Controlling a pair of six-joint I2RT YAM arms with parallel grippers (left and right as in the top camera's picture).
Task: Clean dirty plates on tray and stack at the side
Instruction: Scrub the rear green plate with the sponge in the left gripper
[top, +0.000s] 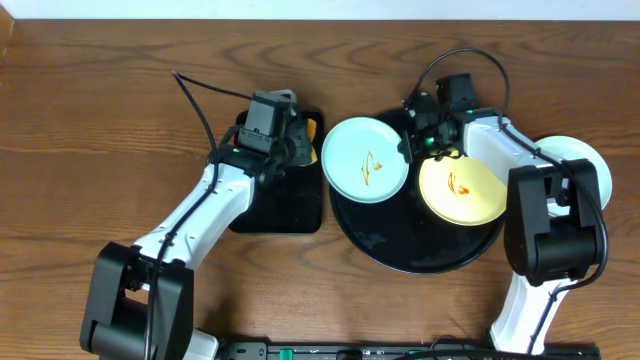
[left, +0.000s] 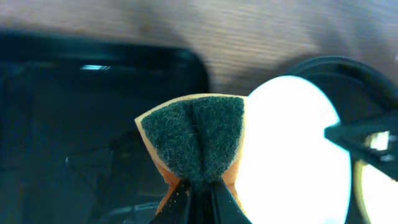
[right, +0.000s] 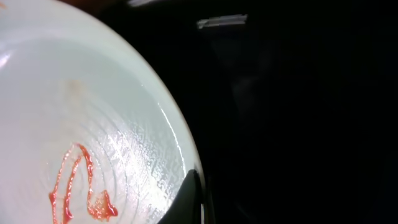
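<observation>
One light blue plate (top: 585, 152) parked right of round tray (top: 400, 245); smeared blue plate (top: 365, 160) and yellow plate (top: 475, 195) on tray, uncleaned. Left end effector (left: 200, 196) clamped on sponge (left: 193, 137); right end effector (top: 413, 145) at smeared blue plate's rim, closure unclear.

round glossy black tray (top: 400, 250) with raised rim, light blue plate (top: 365, 160) with an orange-red sauce squiggle overhanging its left rim, pale yellow plate (top: 462, 190) with a small smear on its right part, second light blue plate (top: 585, 160) off the tray to the right, partly hidden
</observation>
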